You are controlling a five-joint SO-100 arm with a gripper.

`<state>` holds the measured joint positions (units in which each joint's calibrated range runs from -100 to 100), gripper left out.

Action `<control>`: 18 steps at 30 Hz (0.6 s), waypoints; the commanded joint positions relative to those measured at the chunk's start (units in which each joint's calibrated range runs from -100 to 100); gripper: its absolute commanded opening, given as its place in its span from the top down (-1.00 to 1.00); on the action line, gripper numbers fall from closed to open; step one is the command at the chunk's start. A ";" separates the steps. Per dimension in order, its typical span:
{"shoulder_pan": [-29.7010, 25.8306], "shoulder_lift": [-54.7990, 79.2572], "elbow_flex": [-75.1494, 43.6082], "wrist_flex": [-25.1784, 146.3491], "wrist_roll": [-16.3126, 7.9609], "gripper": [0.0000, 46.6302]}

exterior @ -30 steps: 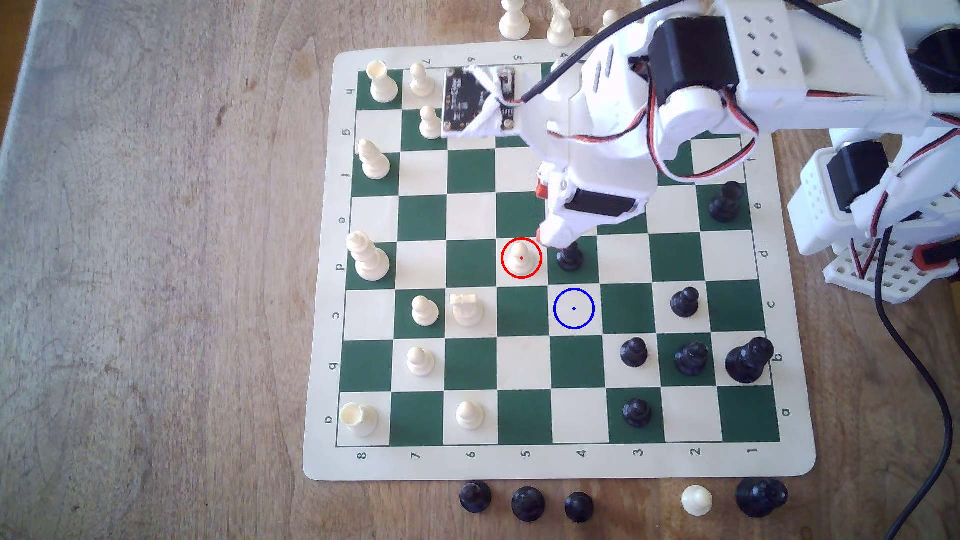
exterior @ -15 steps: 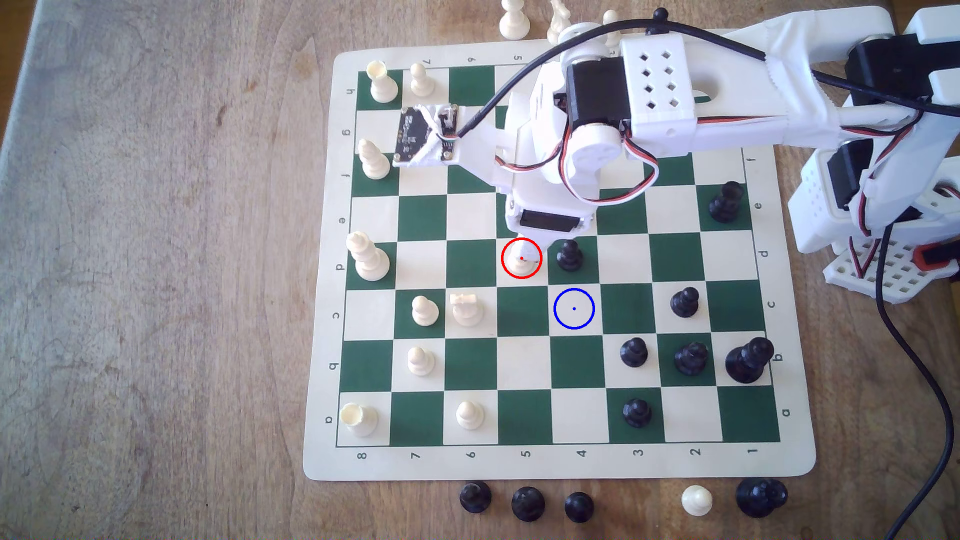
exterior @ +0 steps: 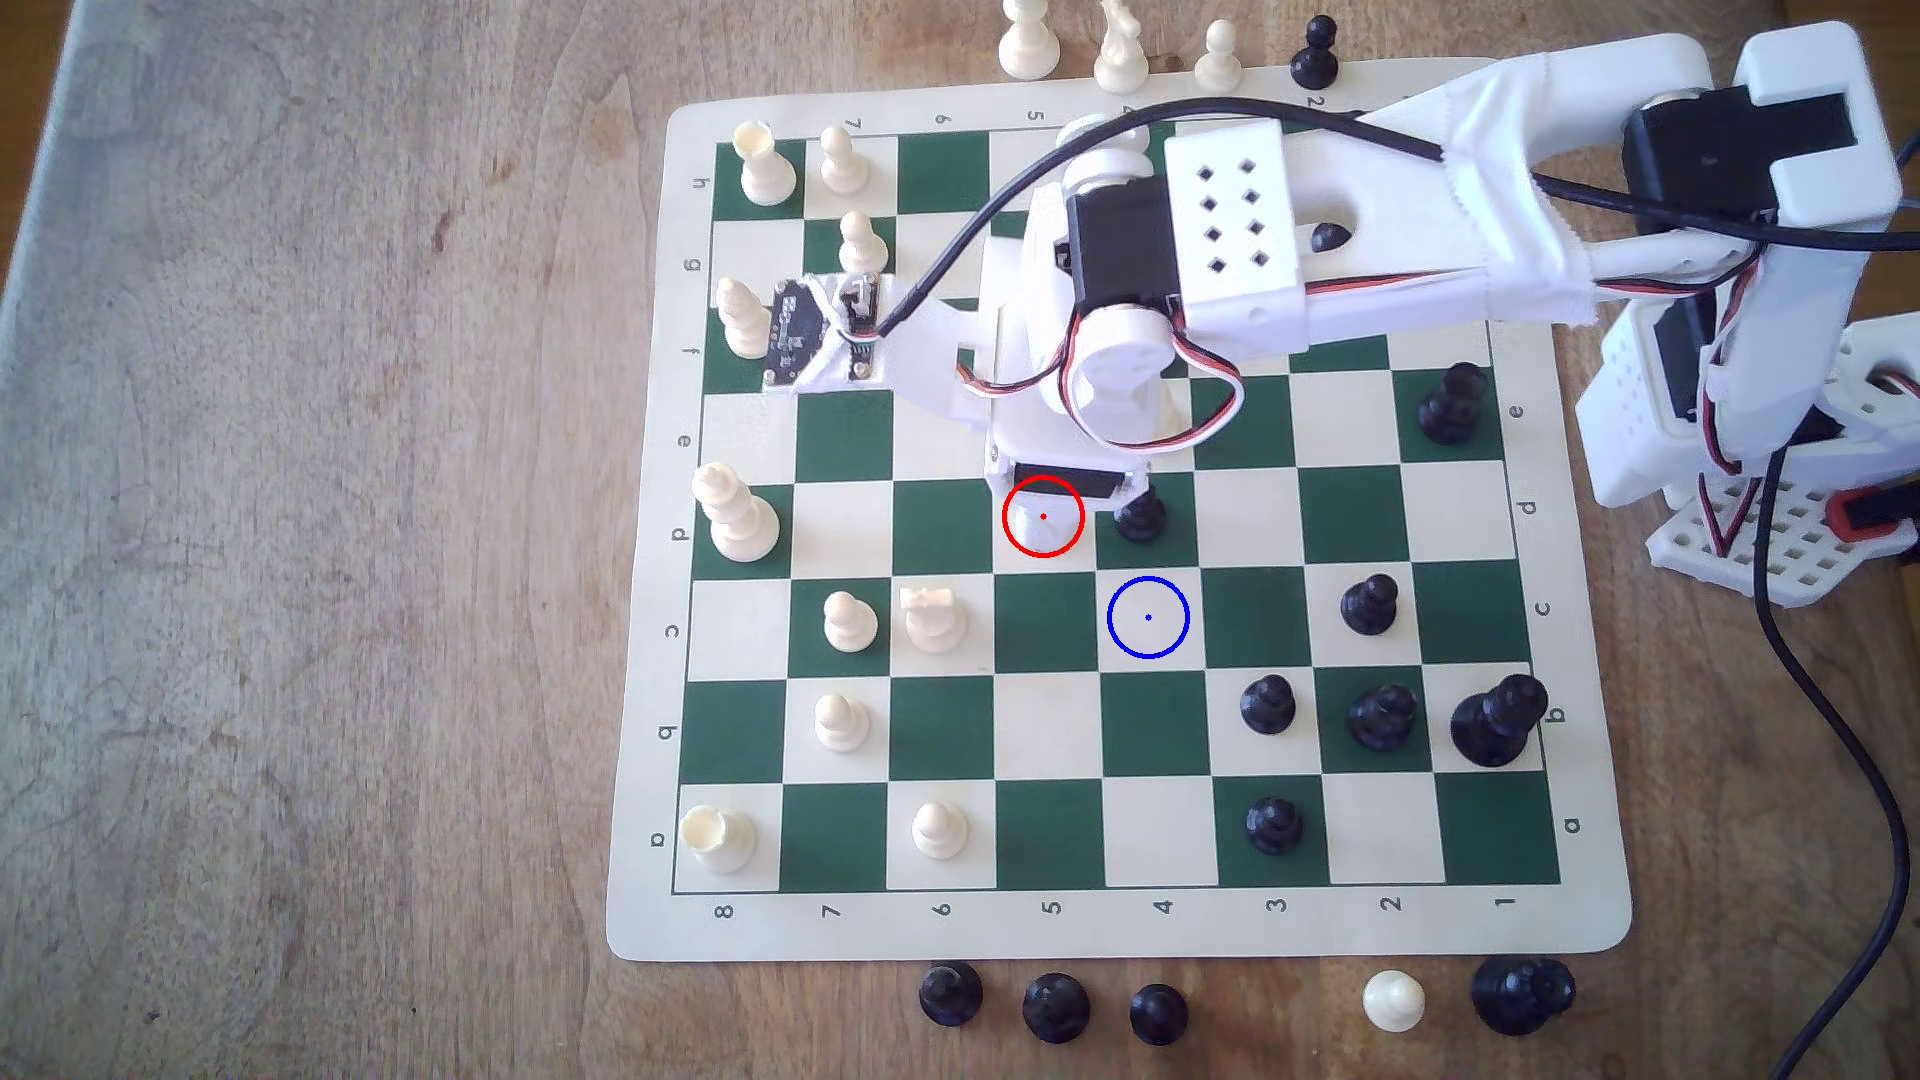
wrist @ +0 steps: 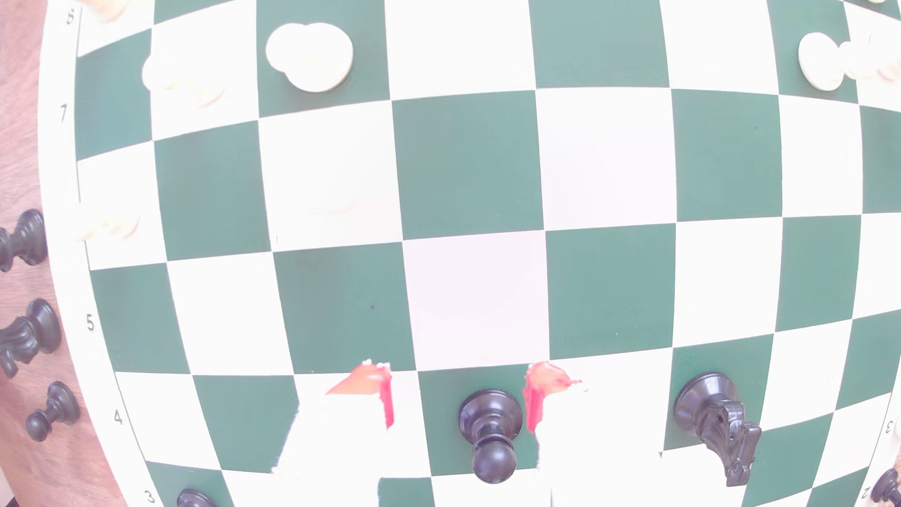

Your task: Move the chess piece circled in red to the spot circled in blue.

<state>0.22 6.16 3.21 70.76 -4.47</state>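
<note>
Since 1 s ago the arm has swung toward the exterior view's left and dropped; the gripper [exterior: 1068,496] now sits over the red ring. Chess piece [exterior: 1042,534] is on its ringed sq, mostly hidden, not lifted. Fingers are spread apart, holding nothing. Step: approach/align for grasp. In the wrist view the black pawn [wrist: 491,434] appears btwn the fingers [wrist: 370,390], so aim looks doubtful. Next: centre on the cream pawn, close, lift, then go diagonally to the spot [exterior: 1148,617] w/o clipping the black one.
</note>
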 commanded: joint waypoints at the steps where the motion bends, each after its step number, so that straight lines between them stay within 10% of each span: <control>1: 0.83 -0.73 -3.93 -0.81 0.44 0.35; 18: 1.23 3.86 -3.03 -3.68 0.98 0.34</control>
<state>1.18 10.52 3.21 67.65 -3.83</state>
